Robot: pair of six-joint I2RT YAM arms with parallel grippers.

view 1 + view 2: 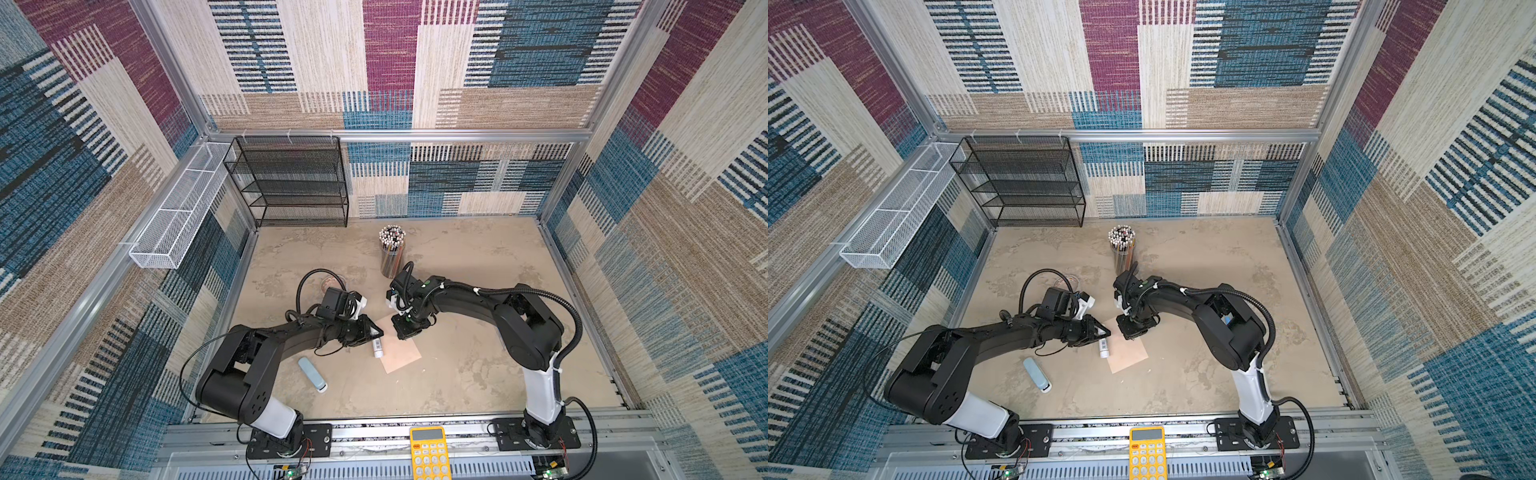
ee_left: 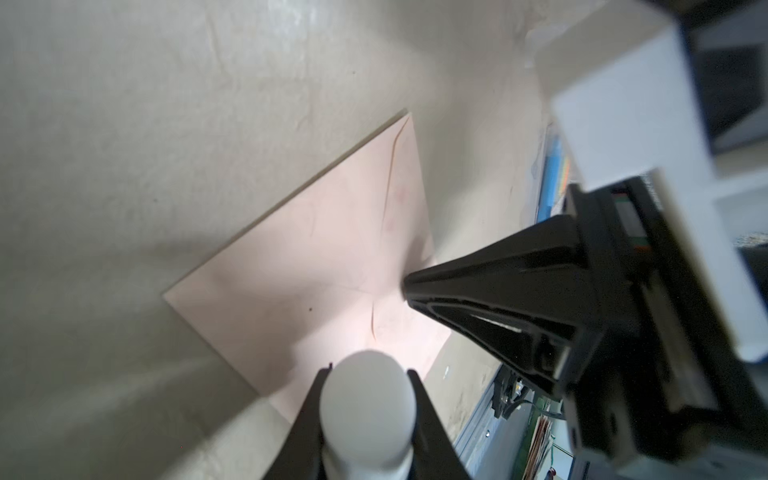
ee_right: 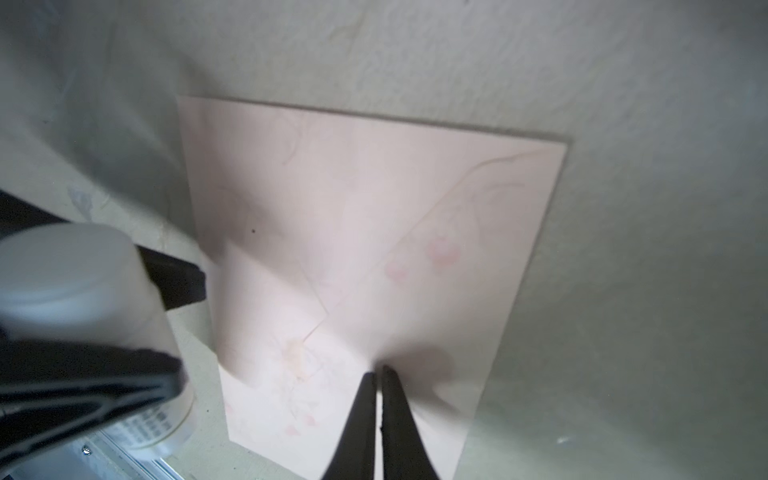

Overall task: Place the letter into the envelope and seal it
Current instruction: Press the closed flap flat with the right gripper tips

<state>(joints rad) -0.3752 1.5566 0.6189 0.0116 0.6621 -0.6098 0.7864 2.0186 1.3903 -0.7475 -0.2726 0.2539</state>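
A white tube [image 2: 368,415] is clamped in the left gripper [image 2: 367,374] beside the envelope [image 3: 374,199], onto which the closed right gripper [image 3: 379,374] is pressed.

No legible txt anywhere. White tube [image 3: 153,428] carries a printed label w/ rows of small dark print, too blurred to read. Yellow calculator [image 1: 430,455], at 6 o'clock in both top views: key marks too small to make out.
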